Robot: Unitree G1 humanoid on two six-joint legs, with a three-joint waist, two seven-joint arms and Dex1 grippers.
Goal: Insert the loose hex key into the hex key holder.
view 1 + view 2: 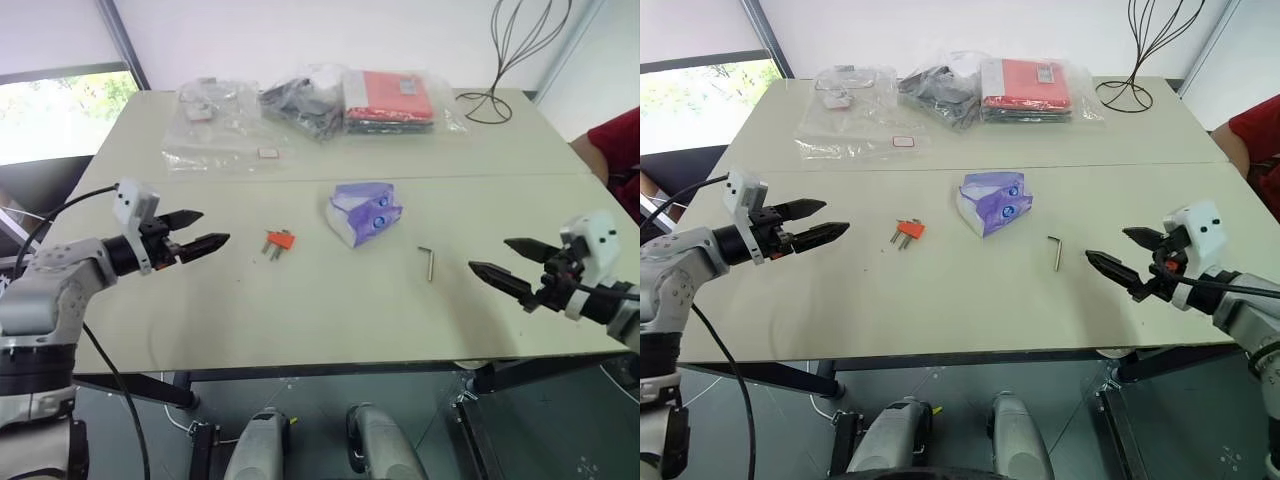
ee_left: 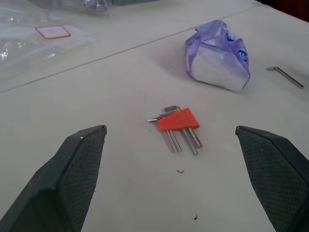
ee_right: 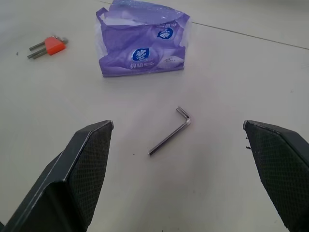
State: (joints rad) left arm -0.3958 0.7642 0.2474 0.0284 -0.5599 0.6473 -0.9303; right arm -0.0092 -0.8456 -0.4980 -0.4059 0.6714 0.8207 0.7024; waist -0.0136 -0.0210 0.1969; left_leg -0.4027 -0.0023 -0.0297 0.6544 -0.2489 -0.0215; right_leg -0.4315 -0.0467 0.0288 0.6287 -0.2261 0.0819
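Left eye view. Nothing of the task is done yet. The loose hex key lies flat on the pale surface, right of centre, untouched. The hex key holder lies left of centre, well apart from the key, with the purple-white packet between them and a little higher in the frame. Left gripper at the left edge hovers with fingers spread, holding nothing; right gripper at the right edge likewise spread and empty. All steps remain, by my reading: pick up the key, bring it to the holder, seat it.

Right eye view. Same layout. At the top of the frame lie clear plastic bags and a red flat pack; a small red-bordered label sits on one bag, its writing too small to read. A wire stand is at upper right.

Left wrist view. Holder at centre, orange-red, several short keys fanned out of it. Packet at upper right, loose key at the far right edge. Label at upper left, blank as far as I can tell.

Right wrist view. Loose key at centre, between the spread fingers but beyond them, short bend toward the packet. The packet carries a round blue-white logo and small print; none legible.
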